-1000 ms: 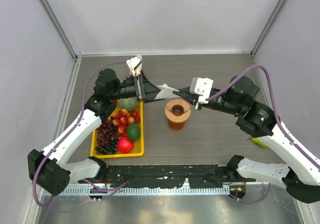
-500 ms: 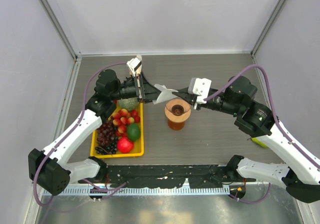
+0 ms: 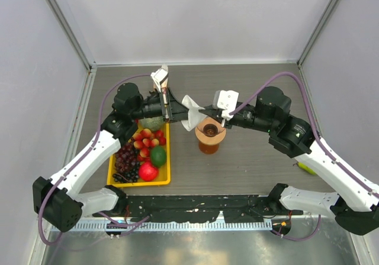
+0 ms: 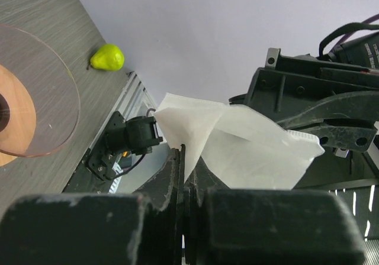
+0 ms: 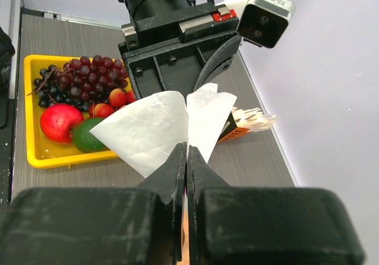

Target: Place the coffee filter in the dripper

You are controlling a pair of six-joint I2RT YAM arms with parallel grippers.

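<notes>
Coffee filter (image 3: 190, 112), a thin white paper cone, held in the air just off the 10 o'clock side of the dripper (image 3: 210, 129) and not yet seated in it; whether its lower edge touches the tan collar cannot be told from above. The paper is judged very light, limp and easily creased or torn. It offers no stiffness of its own, so it is best taken at a flat margin or seam and pinched gently, not squeezed through the cone body. A light pull from two sides should open the mouth, while a hard pull risks ripping it. The left fingers (image 4: 183, 164) are clenched on one lobe of the paper, with the sheet fanning out above their tips. The right fingers (image 5: 186, 158) are clenched on the opposite fold, so the filter is gripped from both sides. The left arm reaches in from 7 o'clock with its elbow out, its forearm level and pointing toward 3 o'clock. The right arm comes from 5 o'clock and points toward 9 o'clock, so the two wrists face each other. The dripper sits on a glass jug (image 3: 208, 148) of amber liquid on the bench (image 3: 254, 81). A yellow tray (image 3: 167, 158) of fruit lies at its 9 o'clock, an upright bundle of filter papers (image 3: 160, 77) at 11 o'clock, and a green pear (image 3: 307, 168) at 4 o'clock.
</notes>
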